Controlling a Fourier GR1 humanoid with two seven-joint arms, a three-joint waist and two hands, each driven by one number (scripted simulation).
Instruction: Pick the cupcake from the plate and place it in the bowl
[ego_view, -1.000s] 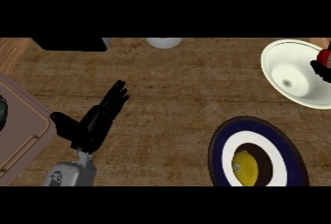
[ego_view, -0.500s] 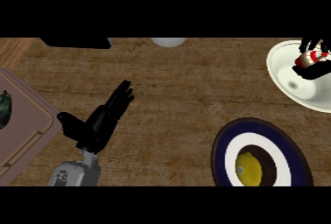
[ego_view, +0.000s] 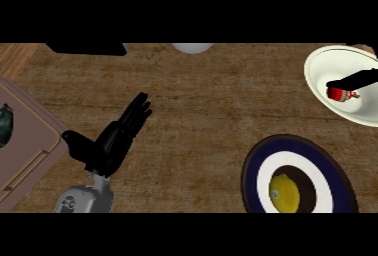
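Head view, first inspector: cupcake (ego_view: 338, 94) found inside the bowl (ego_view: 325, 65) at the counter's (ego_view: 207, 115) far right corner, not on the plate (ego_view: 255, 175) by the near right edge. Right hand (ego_view: 360, 78) lies across it, apparently touching.

Second inspector: Has that hand hold of it?

First inspector: Cannot tell; the contact shows, the grasp does not. Left hand (ego_view: 111, 142) rests over the left part of the counter, fingers (ego_view: 136, 112) straight and close together, holding nothing.

Second inspector: Handling assessment?

First inspector: Judged light, soft and easily crushed, with a topping likely to smear. Hold belongs low on the sides of the base, never on top. Placement appears nearly complete.
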